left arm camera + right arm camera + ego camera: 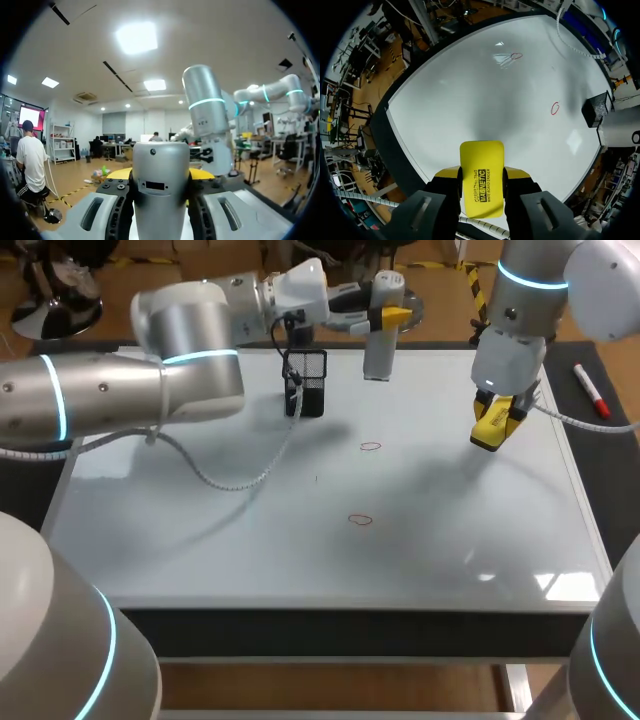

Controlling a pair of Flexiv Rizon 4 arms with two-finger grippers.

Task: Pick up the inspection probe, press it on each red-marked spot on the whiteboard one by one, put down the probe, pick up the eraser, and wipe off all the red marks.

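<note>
**Currently: status at the whiteboard (200,540)**

Head view. The left arm (150,390) reaches across to the far middle of the board. The left gripper (385,318) is clamped on the probe (381,355), a silver cylinder held upright over the far edge. A black mesh holder (306,382) stands on the far part of the board, left of the probe. The right gripper (495,430) hangs over the right part of the board, clamped on the yellow eraser (490,425). Two red marks (371,447) show: one mid-board, the other mark (360,521) nearer. A red marker (592,390) lies on the dark table (610,450), right of the board.

Left wrist view. The probe (160,190) sits between the fingers (117,200), gripped from both sides.

Right wrist view. The eraser (481,175) is gripped from both sides by the fingers (445,192). Both marks lie on the board ahead of the gripper. The holder (597,111) stands beside one of them.
</note>
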